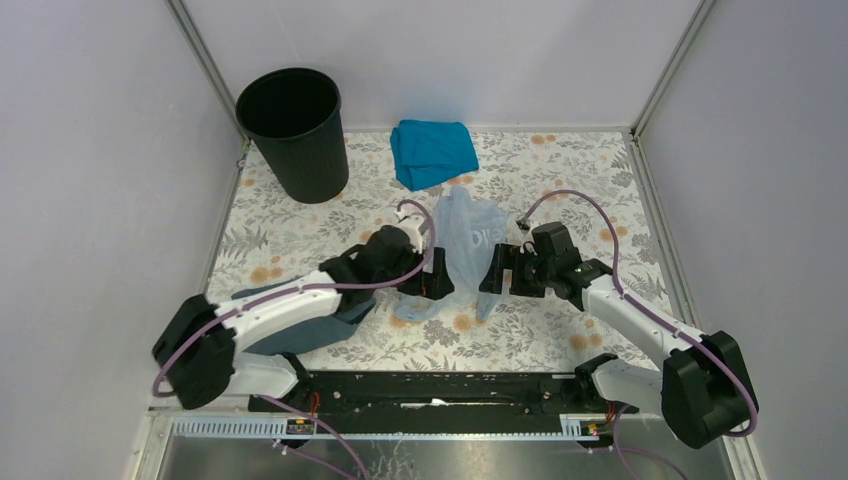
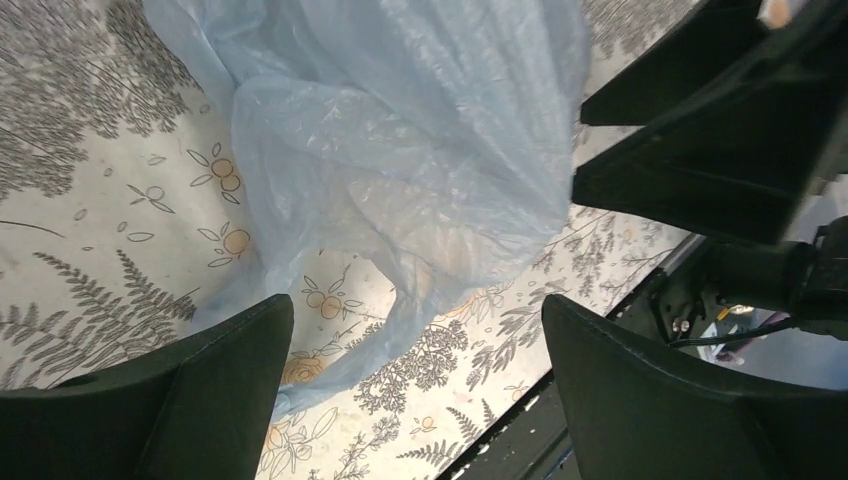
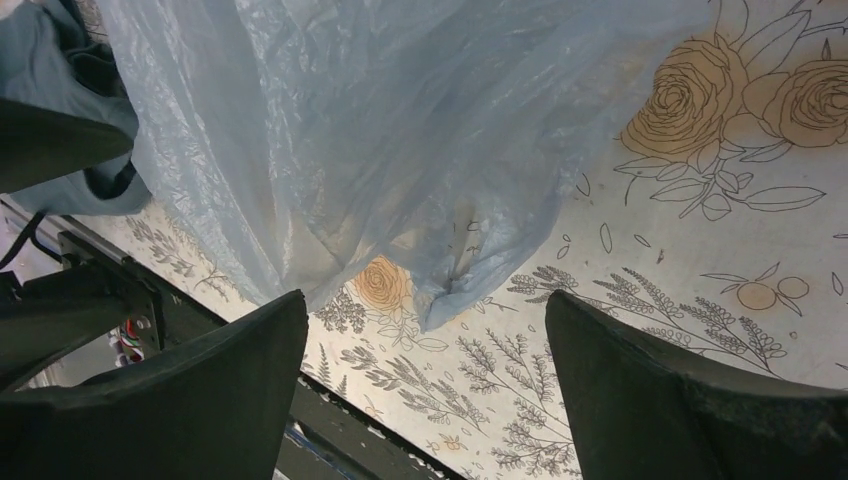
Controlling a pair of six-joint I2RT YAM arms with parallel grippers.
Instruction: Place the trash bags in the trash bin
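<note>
The left arm point(image 1: 270, 315) and right arm point(image 1: 640, 320) bend inward over the floral-print tabletop point(image 1: 560, 170), facing across the thin, translucent pale blue plastic bag point(image 1: 462, 245) crumpled between them, well apart from the black round plastic bin point(image 1: 292, 130) (far left corner). Left fingers point(image 2: 190, 400) and right fingers point(image 3: 210, 400) stand wide, holding nothing. Only the overhead view shows the folded teal cloth point(image 1: 432, 152) and pale grey walls point(image 1: 90, 150).

One pale blue plastic bag point(image 1: 462, 240) lay there, along with one black round bin point(image 1: 292, 135). Cloths numbered two: one teal cloth point(image 1: 432, 152) and one slate-grey cloth point(image 1: 350, 306). Robot arms also numbered two, a left arm point(image 1: 275, 312) and a right arm point(image 1: 640, 322), over one floral table point(image 1: 560, 170).
</note>
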